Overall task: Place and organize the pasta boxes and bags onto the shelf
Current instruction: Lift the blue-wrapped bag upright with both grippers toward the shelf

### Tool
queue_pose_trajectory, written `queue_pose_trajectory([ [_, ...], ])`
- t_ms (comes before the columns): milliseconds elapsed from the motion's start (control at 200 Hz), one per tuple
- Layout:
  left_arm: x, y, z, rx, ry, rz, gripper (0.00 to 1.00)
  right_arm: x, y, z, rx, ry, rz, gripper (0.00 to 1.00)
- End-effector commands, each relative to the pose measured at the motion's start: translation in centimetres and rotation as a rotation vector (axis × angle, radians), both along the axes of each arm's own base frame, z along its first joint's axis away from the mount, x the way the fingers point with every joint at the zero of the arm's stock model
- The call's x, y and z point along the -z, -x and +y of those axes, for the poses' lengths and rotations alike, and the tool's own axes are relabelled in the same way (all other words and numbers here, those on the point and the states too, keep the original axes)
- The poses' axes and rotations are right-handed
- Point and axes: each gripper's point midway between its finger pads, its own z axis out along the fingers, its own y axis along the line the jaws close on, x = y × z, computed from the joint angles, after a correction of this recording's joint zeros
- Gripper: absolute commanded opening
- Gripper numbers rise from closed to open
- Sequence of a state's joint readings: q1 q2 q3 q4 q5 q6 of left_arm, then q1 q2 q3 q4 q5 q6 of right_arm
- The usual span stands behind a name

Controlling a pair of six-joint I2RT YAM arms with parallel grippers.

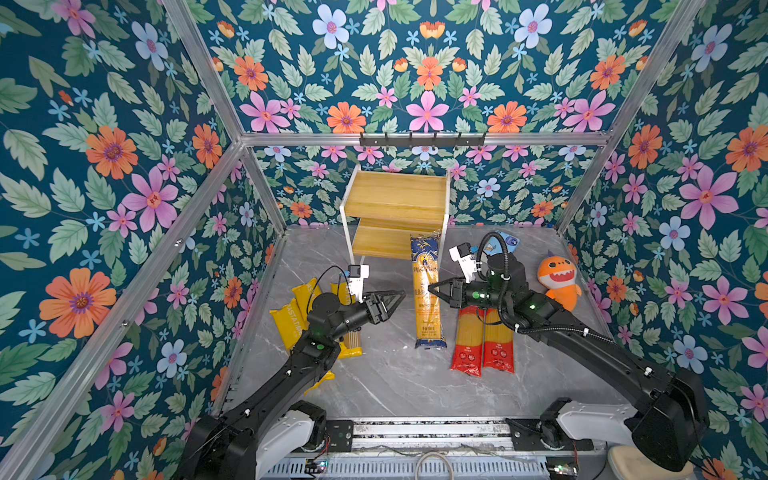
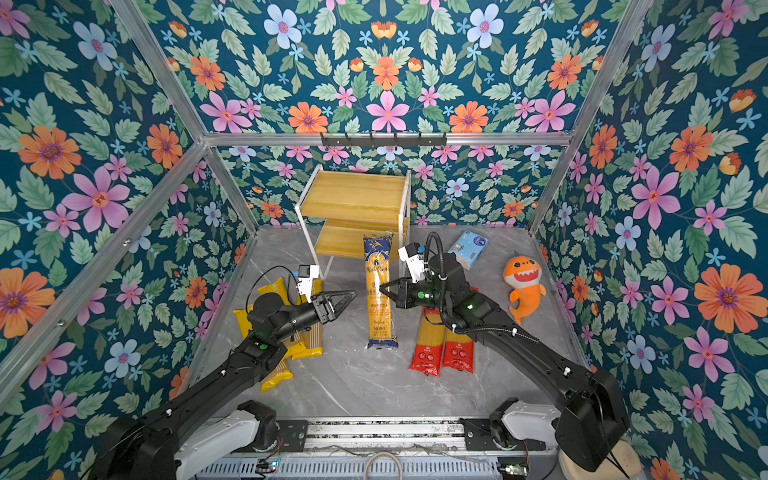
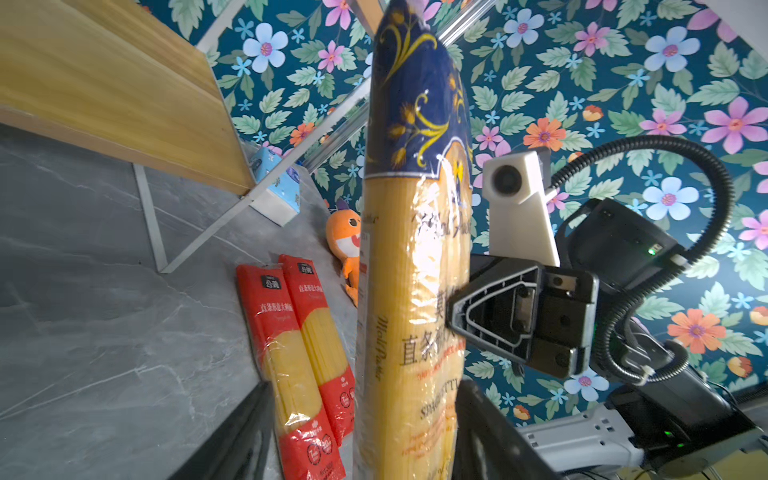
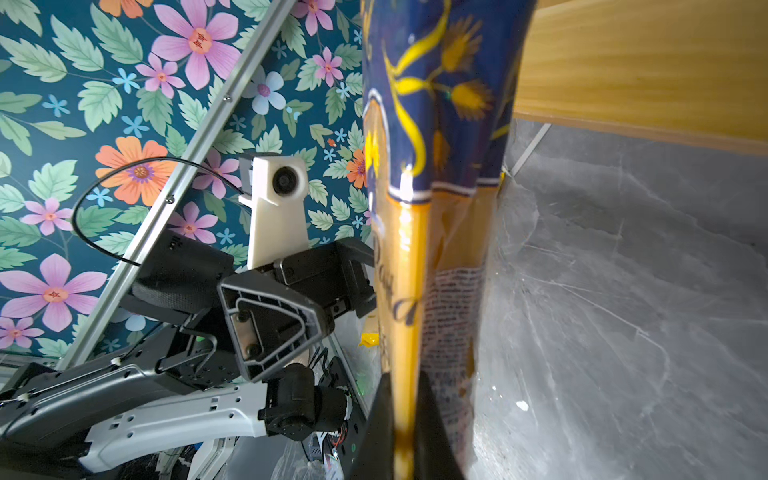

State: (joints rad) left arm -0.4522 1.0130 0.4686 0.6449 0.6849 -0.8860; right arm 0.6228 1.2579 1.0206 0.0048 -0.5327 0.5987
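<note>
Top views are both showing, nearest you, three yellow PASTATIME packs (image 1: 289, 318) lying in a loose pile on the table (image 1: 374, 390), partly under your left arm (image 1: 291, 374), and two red packs (image 1: 484, 349) lying side by side under your right arm (image 1: 582, 332). Mid-table, your right gripper (image 1: 434, 290) is pinching the navy pack (image 1: 428, 326) along one long edge, jaws closed down on it; right wrist view is showing it clamped on the wrapper. Your left gripper (image 1: 395, 298) is hanging wide open just beside the opposite edge, gripping nothing. Navy pack is pointing lengthwise at the shelf (image 1: 395, 195), its far end overlapping the lower board (image 1: 378, 243) in view; can't tell if it's touching. At the back, both boards are sitting bare. My read: you're working pack one of six, nothing is placed yet, and five are waiting on the table.
</note>
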Motion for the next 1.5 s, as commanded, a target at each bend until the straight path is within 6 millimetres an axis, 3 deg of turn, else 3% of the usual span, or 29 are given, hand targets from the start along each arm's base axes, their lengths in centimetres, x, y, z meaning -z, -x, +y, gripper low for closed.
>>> queue_pose_trajectory([
  [0, -2.0, 0.5, -0.8, 0.044, 0.040, -0.080, 0.71, -4.4, -0.5, 1.0, -0.037, -0.099, -0.137, 0.00],
  [215, -3.0, 0.1, -2.6, 0.102, 0.020, -0.130, 0.69, -7.9, -1.8, 2.6, -0.073, -0.151, -0.198, 0.00],
  [375, -3.9, -0.5, -3.3, 0.125, 0.028, -0.158, 0.62, -9.3, -2.4, 3.6, -0.106, -0.163, -0.209, 0.00],
  [520, -5.2, -0.8, -3.4, 0.119, 0.045, -0.194, 0.45, -9.7, -2.8, 4.2, -0.145, -0.181, -0.164, 0.00],
  [685, -6.2, -1.1, -3.5, 0.111, 0.057, -0.205, 0.26, -9.2, -3.7, 3.3, -0.142, -0.205, -0.085, 0.01],
  [750, -6.4, -1.5, -3.5, 0.103, 0.061, -0.196, 0.22, -8.9, -3.8, 2.9, -0.139, -0.210, -0.061, 0.07],
  [855, -6.9, -2.0, -3.7, 0.101, 0.060, -0.178, 0.18, -8.0, -3.4, 2.1, -0.132, -0.200, -0.027, 0.26],
  [1040, -8.5, -3.8, -3.0, 0.085, 0.062, -0.135, 0.16, -3.1, -2.6, 0.4, -0.092, -0.134, 0.078, 0.50],
  [1170, -9.7, -4.5, -3.2, 0.108, 0.074, -0.119, 0.17, -1.6, -1.0, 1.2, -0.141, -0.123, 0.118, 0.60],
  [1350, -10.5, -5.3, -3.6, 0.123, 0.091, -0.109, 0.18, -1.7, -0.7, 2.5, -0.170, -0.172, 0.117, 0.56],
  [1495, -10.7, -5.9, -3.7, 0.122, 0.099, -0.085, 0.20, -2.7, -1.1, 3.2, -0.178, -0.215, 0.095, 0.35],
])
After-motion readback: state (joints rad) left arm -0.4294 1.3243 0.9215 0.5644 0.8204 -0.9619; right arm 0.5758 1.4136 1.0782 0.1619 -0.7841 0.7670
